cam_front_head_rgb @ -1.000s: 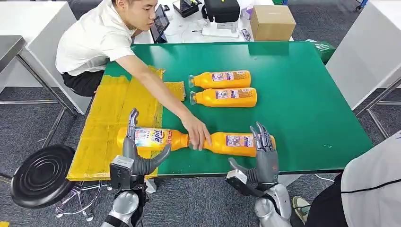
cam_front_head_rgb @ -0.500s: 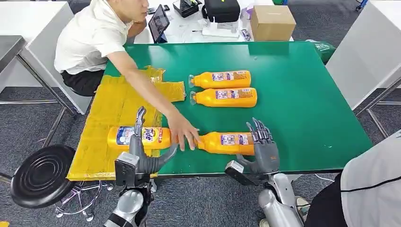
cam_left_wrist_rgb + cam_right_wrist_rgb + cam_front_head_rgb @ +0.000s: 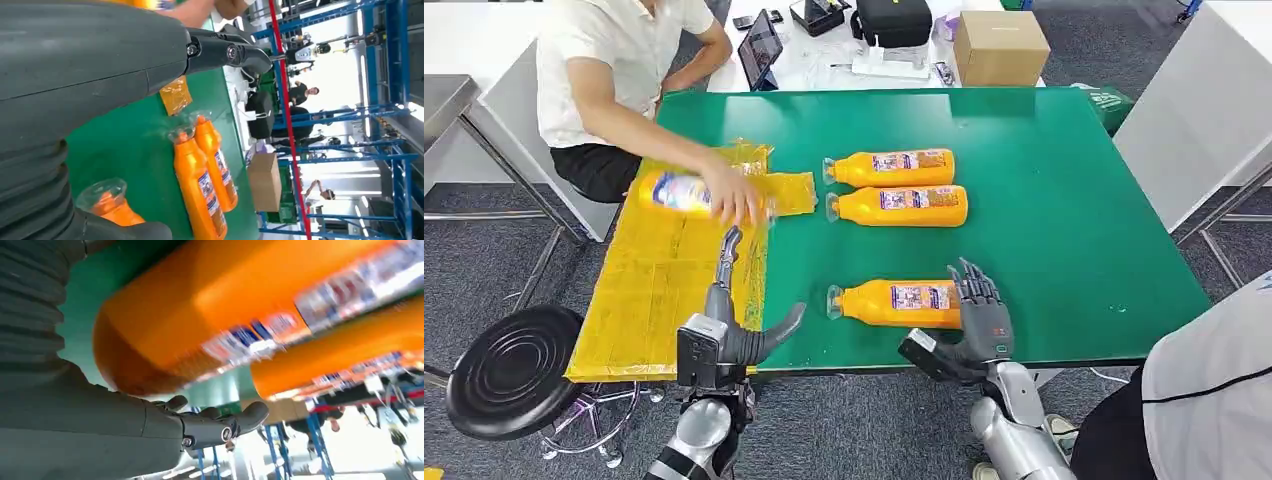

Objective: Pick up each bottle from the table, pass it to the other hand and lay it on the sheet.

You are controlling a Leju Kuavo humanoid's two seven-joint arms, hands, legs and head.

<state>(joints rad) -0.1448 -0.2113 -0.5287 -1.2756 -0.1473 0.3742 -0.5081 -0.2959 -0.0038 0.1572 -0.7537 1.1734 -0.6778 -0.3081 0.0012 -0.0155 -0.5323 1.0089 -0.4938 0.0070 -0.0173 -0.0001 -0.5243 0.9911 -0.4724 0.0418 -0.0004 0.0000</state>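
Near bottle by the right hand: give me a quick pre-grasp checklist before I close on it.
1. Near bottle lying flat on the green table, apart from the other bottles: ok.
2. Right hand at the bottle's base end, nothing in it, fingers apart: ok. Whether it touches the bottle: cannot tell.
3. Left hand free to receive, fingers apart at the table's near edge: ok.
4. Yellow sheet free for laying: not ok, the person's hand is over its far part, holding a bottle.
5. Two far bottles out of the right hand's way: ok.
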